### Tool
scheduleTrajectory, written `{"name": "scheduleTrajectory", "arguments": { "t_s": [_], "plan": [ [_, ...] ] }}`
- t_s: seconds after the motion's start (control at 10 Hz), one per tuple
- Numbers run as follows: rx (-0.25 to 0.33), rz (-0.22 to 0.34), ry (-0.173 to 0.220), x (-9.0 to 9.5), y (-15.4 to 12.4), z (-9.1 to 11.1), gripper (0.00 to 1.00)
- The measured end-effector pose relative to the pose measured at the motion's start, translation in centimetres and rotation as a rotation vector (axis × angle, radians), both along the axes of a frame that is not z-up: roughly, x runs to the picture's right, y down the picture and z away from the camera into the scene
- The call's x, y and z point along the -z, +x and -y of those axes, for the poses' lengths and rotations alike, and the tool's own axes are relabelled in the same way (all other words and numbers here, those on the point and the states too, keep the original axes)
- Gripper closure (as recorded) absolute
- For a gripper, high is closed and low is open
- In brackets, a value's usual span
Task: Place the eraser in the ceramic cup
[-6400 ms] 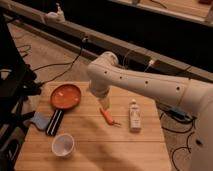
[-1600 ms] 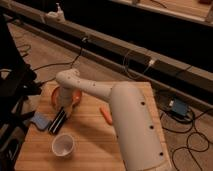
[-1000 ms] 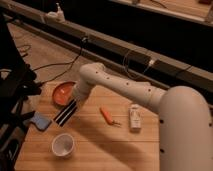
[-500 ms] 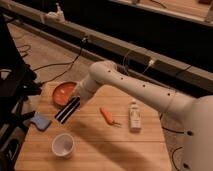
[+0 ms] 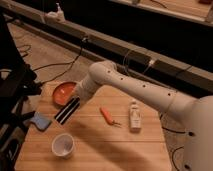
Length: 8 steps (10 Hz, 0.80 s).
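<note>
One camera view only: gripper (image 5: 76,99) clamped on the upper end of the eraser (image 5: 67,111), held tilted above the wooden table (image 5: 115,145). Below and slightly left of the gripper, the ceramic cup (image 5: 63,145), upright and well apart from the eraser. Just up-left, an orange plate (image 5: 63,92); left and lower, a blue sponge (image 5: 40,121); to the right, an orange tool (image 5: 108,116) and a small white bottle (image 5: 134,115).
</note>
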<state>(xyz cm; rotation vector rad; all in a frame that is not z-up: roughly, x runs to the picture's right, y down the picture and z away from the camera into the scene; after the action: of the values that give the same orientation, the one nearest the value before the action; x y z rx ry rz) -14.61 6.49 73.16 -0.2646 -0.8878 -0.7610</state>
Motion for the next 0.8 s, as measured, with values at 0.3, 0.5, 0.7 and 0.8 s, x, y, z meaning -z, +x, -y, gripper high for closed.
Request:
{"name": "scheduleTrajectory", "arguments": {
  "t_s": [0.3, 0.5, 0.7, 0.8],
  "plan": [
    [0.032, -0.012, 0.015, 2.5, -0.2, -2.1, 1.0],
    [0.059, 0.008, -0.002, 4.0, -1.1, -4.3, 1.0],
    [0.063, 0.028, -0.039, 5.2, -1.6, -6.3, 1.0],
    [0.062, 0.036, -0.06, 5.8, -1.8, -7.2, 1.0]
  ]
}}
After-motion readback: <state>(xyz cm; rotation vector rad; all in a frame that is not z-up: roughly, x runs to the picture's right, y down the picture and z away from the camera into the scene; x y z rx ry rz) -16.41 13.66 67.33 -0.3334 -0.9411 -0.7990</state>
